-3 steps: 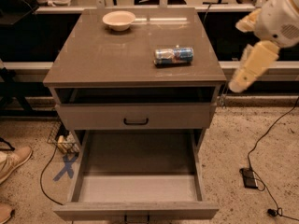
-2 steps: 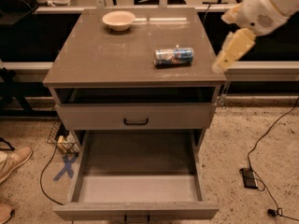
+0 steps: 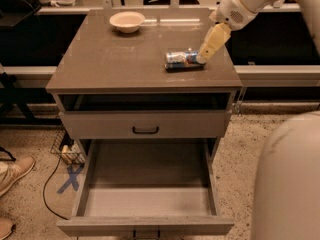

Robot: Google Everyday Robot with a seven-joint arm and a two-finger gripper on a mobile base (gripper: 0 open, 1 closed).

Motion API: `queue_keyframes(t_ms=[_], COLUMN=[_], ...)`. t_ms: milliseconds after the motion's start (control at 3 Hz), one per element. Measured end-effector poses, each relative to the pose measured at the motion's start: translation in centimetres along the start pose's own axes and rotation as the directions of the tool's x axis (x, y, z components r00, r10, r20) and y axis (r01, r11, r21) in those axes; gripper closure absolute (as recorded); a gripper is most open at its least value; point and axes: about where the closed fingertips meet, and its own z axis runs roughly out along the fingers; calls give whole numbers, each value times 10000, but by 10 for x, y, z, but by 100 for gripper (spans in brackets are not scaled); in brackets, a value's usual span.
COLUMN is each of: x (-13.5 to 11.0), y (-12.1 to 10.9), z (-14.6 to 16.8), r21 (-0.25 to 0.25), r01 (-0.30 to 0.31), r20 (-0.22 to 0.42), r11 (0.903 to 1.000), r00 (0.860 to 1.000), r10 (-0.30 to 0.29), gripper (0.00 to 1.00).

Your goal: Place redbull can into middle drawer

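The redbull can [image 3: 179, 59] lies on its side on top of the bench [image 3: 110, 64]. It is toward the right side of the top, a bit back from the front edge. The blue and silver sides show.

The gripper [image 3: 203, 57] comes down from the upper right, tilted. Its pale tip is right at the right end of the can. It looks very close, but it is still above the can and does not touch it. The gripper is spread apart.

A beige bowl [image 3: 127, 21] sits near the back of the bench top, on the left, well apart from the can.

Under the top is a dark gap, and below that a shallow drawer front [image 3: 100, 125] with a black bar handle [image 3: 145, 130]. It is pushed in.

Below it the middle drawer [image 3: 150, 201] is pulled far out. Its floor is pale grey.

On the floor to the left are a blue cross of tape [image 3: 70, 178], a dark cable [image 3: 47, 199] and a tan shoe [image 3: 14, 173]. A big pale part of the robot [image 3: 290, 184] fills the lower right corner.
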Motion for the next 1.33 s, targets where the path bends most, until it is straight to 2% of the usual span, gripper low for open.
queue_keyframes(t_ms=[333, 667, 1000, 1333], x=[3, 11, 9, 10], y=[-24, -32, -32, -30], z=[49, 73, 91, 103], r21=[17, 12, -240, -478], r01=[-590, -950, -892, -837], r20=[-791, -1334, -1587, -1743], r11=[9983, 9955, 9957, 9953], r00=[9951, 9866, 9837, 9819], r10=[590, 943, 843, 742], gripper=[0, 0, 0, 27])
